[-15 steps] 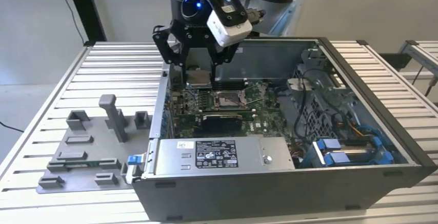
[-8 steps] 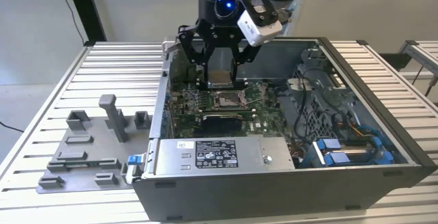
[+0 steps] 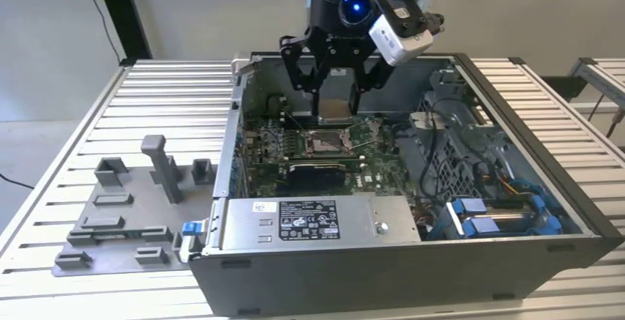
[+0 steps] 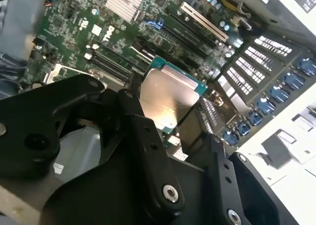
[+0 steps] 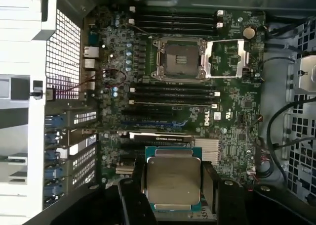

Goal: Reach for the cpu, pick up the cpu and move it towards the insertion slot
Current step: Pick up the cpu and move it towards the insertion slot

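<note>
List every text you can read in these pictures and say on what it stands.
Little text can be quoted safely.
The labels on the silver box: print too small.
The motherboard markings: "DELL"; the rest too small or blurred.
The cpu face, held in the gripper: nothing readable.

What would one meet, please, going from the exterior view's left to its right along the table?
Grey plastic fixture blocks → open grey computer case holding the green motherboard → blue drive bays.

Table (image 3: 58, 151): ribbed aluminium slats. Resting on it: one open computer case (image 3: 547, 261), motherboard visible within; one grey fixture plate (image 3: 117, 225) with upright blocks, just beside the case on the exterior view's left.
</note>
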`<state>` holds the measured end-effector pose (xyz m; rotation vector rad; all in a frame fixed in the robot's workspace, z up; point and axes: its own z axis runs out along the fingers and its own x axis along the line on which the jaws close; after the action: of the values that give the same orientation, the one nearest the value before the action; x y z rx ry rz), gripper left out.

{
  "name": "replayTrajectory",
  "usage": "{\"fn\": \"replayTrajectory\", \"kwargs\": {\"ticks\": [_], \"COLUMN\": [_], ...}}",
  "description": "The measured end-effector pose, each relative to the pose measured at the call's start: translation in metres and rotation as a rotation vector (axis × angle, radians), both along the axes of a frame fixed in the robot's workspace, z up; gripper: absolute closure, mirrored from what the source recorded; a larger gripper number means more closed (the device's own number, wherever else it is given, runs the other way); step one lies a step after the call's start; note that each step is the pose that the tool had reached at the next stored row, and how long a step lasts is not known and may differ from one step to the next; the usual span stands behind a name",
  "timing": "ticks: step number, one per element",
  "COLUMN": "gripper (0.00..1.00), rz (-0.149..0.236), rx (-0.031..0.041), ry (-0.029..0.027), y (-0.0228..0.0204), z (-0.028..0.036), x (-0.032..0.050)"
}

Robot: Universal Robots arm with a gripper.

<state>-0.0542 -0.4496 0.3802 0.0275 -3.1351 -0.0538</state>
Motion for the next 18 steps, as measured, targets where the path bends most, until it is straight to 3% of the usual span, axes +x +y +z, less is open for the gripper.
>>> {"fn": "replayTrajectory", "kwargs": {"ticks": [6, 18], "gripper": [1.0, 1.0], "rz": [0.0, -0.048], "rx": [0.0, -0.0005], "ry": [0.0, 0.0], "y": [-0.0001, 0.0009], "z": [0.0, -0.001], "x": [0.0174, 0.0221]}}
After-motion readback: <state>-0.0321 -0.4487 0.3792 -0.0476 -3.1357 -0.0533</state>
